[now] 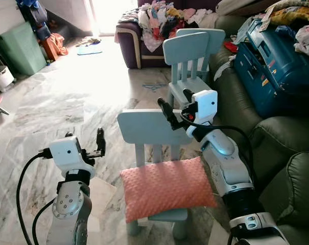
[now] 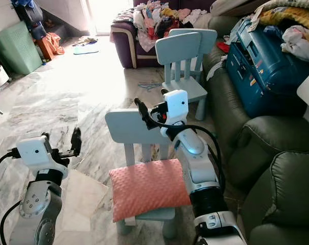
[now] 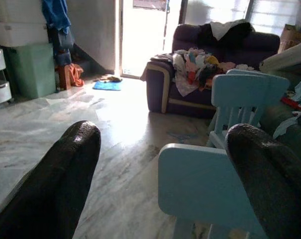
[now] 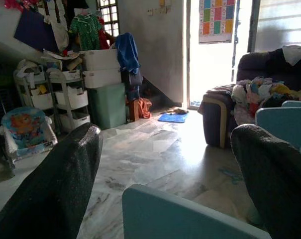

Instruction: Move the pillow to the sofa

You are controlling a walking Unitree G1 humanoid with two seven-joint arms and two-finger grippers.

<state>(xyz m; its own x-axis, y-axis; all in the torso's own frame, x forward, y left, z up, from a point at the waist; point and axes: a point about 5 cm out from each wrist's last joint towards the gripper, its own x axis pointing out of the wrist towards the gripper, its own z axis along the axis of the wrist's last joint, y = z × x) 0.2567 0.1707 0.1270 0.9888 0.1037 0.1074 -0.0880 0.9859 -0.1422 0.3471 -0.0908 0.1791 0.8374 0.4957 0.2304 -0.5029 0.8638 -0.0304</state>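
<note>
A pink pillow (image 1: 164,189) lies flat on the seat of a light blue child's chair (image 1: 144,127) right in front of me. My right gripper (image 1: 175,102) hovers open just above that chair's backrest, beyond the pillow and not touching it; in the right wrist view its fingers (image 4: 65,184) frame the backrest's top edge. Left of the chair, my left gripper (image 1: 93,143) is open and empty at about backrest height. The dark green sofa (image 1: 277,148) runs along my right side, close to the chair.
A blue suitcase (image 1: 271,61) and piled clothes take up the far part of the green sofa. A second light blue chair (image 1: 190,56) stands behind the first. A purple armchair (image 1: 139,41) heaped with laundry sits further back. Marble floor (image 1: 57,102) spreads out to the left.
</note>
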